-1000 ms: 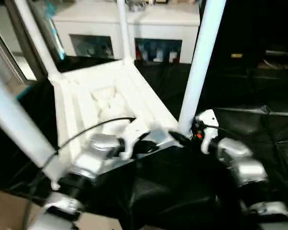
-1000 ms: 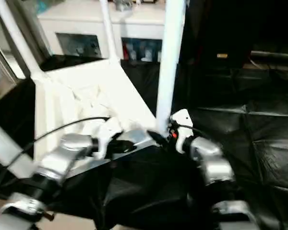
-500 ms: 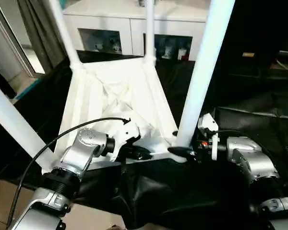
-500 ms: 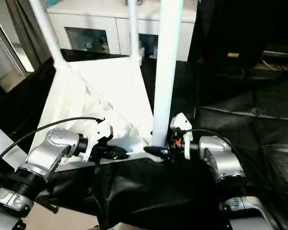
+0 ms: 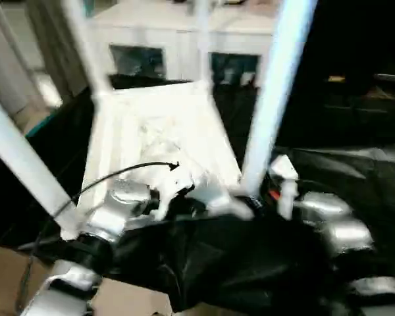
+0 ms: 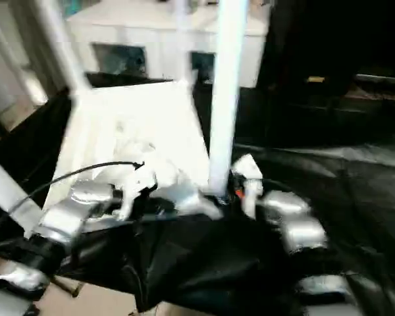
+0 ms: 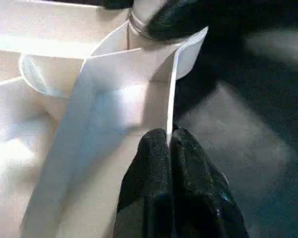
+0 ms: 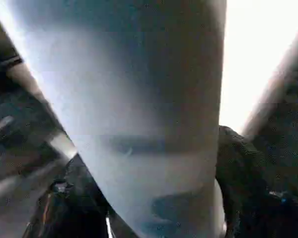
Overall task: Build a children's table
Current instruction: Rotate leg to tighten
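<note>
The children's table is lying upside down on a black sheet, its ribbed underside facing up and its white tube legs sticking upward at the corners. Behind it a white cabinet with glass doors is standing against the far side.

The left claw is reaching in from the near side, and its two black fingers are pressing together on the thin white edge of the tabletop's rim, just beside the rounded corner socket; the fingers are almost touching, with only the plastic wall between them.

The right claw is sitting at the base of the near right leg, where that leg is entering the corner socket. In the right wrist view the leg is passing between two black fingers, one on each side of the tube. They are standing fairly wide around it, but whether they are actually pressing on the leg or just flanking it cannot be told.
</note>
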